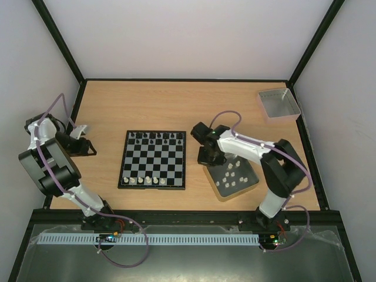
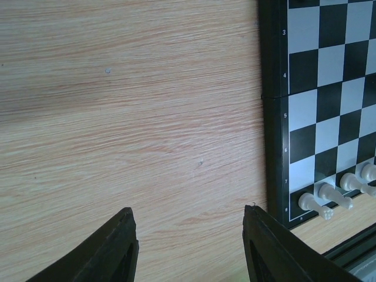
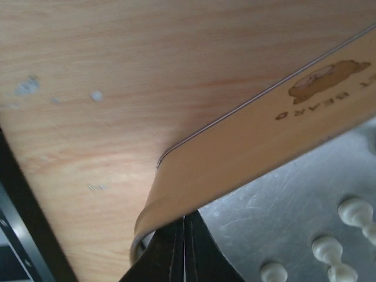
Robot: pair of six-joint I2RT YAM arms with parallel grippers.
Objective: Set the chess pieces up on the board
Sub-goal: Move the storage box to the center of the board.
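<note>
The board (image 1: pixel 154 158) lies in the middle of the table. Black pieces (image 1: pixel 155 136) stand along its far row. A few cream-white pieces (image 1: pixel 141 180) stand at the left of its near row. More white pieces (image 1: pixel 233 175) lie in the tan-rimmed tray (image 1: pixel 218 189) to the right. My right gripper (image 1: pixel 210 156) is at the tray's far left corner. In the right wrist view it (image 3: pixel 184 218) is shut just inside the tray rim (image 3: pixel 247 150), with nothing showing between the fingers, and white pieces (image 3: pixel 355 214) lie nearby. My left gripper (image 2: pixel 188 214) is open over bare wood left of the board (image 2: pixel 276 117).
A clear grey square bin (image 1: pixel 279 104) stands at the back right corner. In the left wrist view, white pieces (image 2: pixel 317 204) lean on the board's corner squares. Dark frame posts run along both sides of the table.
</note>
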